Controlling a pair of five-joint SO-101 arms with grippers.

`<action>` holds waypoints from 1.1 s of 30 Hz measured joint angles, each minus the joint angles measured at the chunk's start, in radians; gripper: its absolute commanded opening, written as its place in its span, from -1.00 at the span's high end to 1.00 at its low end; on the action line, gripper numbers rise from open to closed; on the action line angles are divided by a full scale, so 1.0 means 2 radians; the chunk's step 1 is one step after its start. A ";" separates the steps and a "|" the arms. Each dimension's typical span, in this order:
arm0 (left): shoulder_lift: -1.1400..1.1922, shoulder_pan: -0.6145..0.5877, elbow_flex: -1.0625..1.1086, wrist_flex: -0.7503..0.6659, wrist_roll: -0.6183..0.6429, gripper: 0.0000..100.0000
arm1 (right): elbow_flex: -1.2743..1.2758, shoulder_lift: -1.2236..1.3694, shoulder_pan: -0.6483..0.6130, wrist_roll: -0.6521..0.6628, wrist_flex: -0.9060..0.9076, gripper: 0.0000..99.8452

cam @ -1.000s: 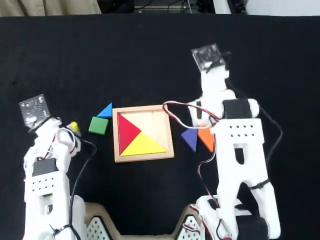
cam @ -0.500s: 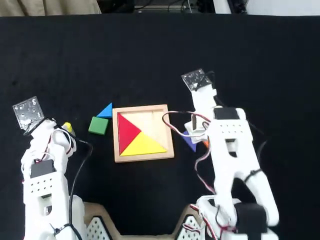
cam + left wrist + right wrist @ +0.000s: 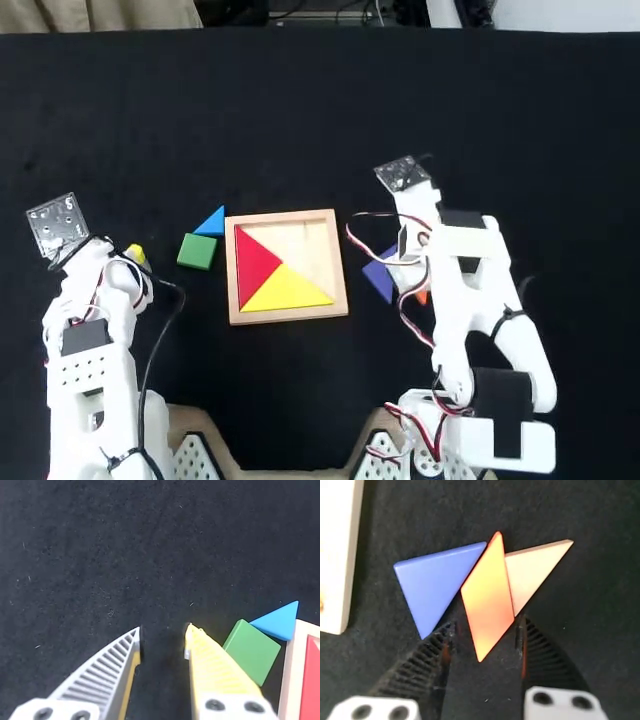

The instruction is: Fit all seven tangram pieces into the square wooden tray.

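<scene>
Orange parallelogram [image 3: 487, 597], glossy, between blue triangle [image 3: 432, 582] and cream triangle [image 3: 532, 572], straddled by parted right gripper [image 3: 485, 624]; left gripper [image 3: 163, 629] narrowly open

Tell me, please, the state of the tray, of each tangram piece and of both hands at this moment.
wooden tray, partly filled, two pieces inside
red triangle, in the tray
yellow triangle, in the tray
blue triangle, outside the tray
green square, outside the tray
purple-blue triangle, outside the tray
orange parallelogram, outside, one end between the right hand's fingers
pale triangle, outside the tray
left hand, open, empty
right hand, open
</scene>
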 measured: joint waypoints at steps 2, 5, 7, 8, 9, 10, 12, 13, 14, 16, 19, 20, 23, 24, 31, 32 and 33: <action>0.000 0.000 0.000 0.000 0.000 0.70 | 0.000 -0.001 0.000 0.003 -0.002 0.62; 0.000 0.000 0.000 0.000 0.000 0.70 | 0.000 -0.001 0.000 0.003 -0.002 0.62; 0.000 0.000 0.000 0.000 0.000 0.70 | 0.000 -0.001 0.000 0.009 -0.002 0.62; 0.000 0.000 0.000 0.000 0.000 0.70 | 0.001 -0.001 -0.005 0.015 -0.002 0.62; 0.000 0.000 0.000 -0.002 0.000 0.70 | 0.005 -0.001 -0.015 0.023 -0.002 0.62; 0.000 0.000 0.002 -0.008 0.000 0.70 | 0.010 -0.001 -0.024 0.035 -0.002 0.62; 0.000 0.000 0.011 -0.019 0.000 0.70 | 0.017 -0.001 -0.037 0.058 -0.002 0.62; 0.000 0.000 0.013 -0.022 0.000 0.70 | 0.017 -0.001 -0.040 0.071 -0.002 0.62; 0.000 0.000 0.014 -0.025 0.000 0.70 | 0.017 -0.001 -0.042 0.081 -0.002 0.62; 0.000 0.000 0.014 -0.027 0.000 0.70 | 0.017 -0.001 -0.043 0.100 -0.002 0.62; 0.000 0.000 0.014 -0.027 0.000 0.70 | 0.021 -0.001 -0.044 0.125 -0.013 0.62; 0.000 0.000 0.014 -0.027 0.000 0.70 | 0.025 -0.002 -0.044 0.130 -0.018 0.62; 0.000 0.000 0.014 -0.027 0.000 0.70 | 0.028 -0.002 -0.044 0.137 -0.021 0.62; 0.000 0.000 0.014 -0.027 0.000 0.70 | 0.028 -0.002 -0.044 0.138 -0.022 0.62; 0.000 0.000 0.014 -0.027 0.000 0.70 | 0.029 -0.012 -0.044 0.144 -0.032 0.61; 0.000 0.000 0.014 -0.027 0.000 0.70 | 0.030 -0.021 -0.044 0.156 -0.032 0.61; 0.000 0.000 0.014 -0.027 0.000 0.70 | 0.031 -0.028 -0.044 0.170 -0.032 0.61</action>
